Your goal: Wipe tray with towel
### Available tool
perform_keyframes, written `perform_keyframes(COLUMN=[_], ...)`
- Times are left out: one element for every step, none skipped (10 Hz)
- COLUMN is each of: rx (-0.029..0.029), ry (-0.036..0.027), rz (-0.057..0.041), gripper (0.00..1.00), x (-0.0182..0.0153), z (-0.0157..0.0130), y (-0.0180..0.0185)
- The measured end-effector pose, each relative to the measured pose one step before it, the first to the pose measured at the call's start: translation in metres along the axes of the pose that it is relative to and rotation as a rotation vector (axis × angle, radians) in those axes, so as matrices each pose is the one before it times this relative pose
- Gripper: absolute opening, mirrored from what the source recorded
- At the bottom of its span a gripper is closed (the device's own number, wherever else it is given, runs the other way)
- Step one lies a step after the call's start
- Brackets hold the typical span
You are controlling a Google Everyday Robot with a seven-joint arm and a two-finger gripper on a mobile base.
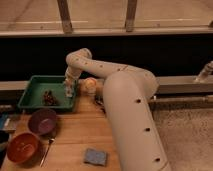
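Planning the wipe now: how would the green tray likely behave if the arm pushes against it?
The green tray looks like thin, shallow plastic, so it is probably light and may slide on the smooth wooden table. Its wide flat base makes tipping unlikely. The tool sits at its right rim, so sideways pressure there could shift it left.

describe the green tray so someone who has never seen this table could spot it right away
On the wooden table, look to the far left corner, by the dark wall. The tray sits there, with the claw over its right edge and a dark clump inside. It is green, rectangular and shallow, unlike the round purple bowl and red-orange bowl nearer the camera.
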Motion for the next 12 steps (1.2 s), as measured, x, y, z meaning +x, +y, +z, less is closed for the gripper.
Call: perform_keyframes(rx=[0.01088,0.00385,0.00213,-0.00117,0.00031,0.00056,0.00017,0.00098,-0.00105,-0.00255,-0.00609,-0.00623], ry=[0.00783,-0.00013,-0.00127,0.00117,-0.00013,0.00018,-0.00048,-0.00622,-0.00576,-0.00588,-0.01104,-0.00929], rz=[0.01686,0.00719,0.00332,-0.00223,-0.00078,0.00006,-0.00122,-0.01133,-0.0163,-0.01587,-0.02788,-0.02007], gripper=[0.0,0.0,0.0,0.0,0.0,0.0,0.0,0.0,0.0,0.0,0.0,0.0], x=[0.00011,-0.00219,-0.00184,0.00002,-0.00009,0.00043,-0.00033,-0.00287,-0.00722,-0.00959,-0.01785,-0.01183], z=[-0.0007,-0.00146,-0.00124,0.00078,-0.00018,-0.00019,0.00026,-0.00015,0.0027,0.00384,0.00742,0.00523], y=[-0.00876,-0.0048,-0.00238,0.00076,-0.00013,-0.00049,-0.00029,-0.00177,-0.00274,-0.00329,-0.00483,-0.00285])
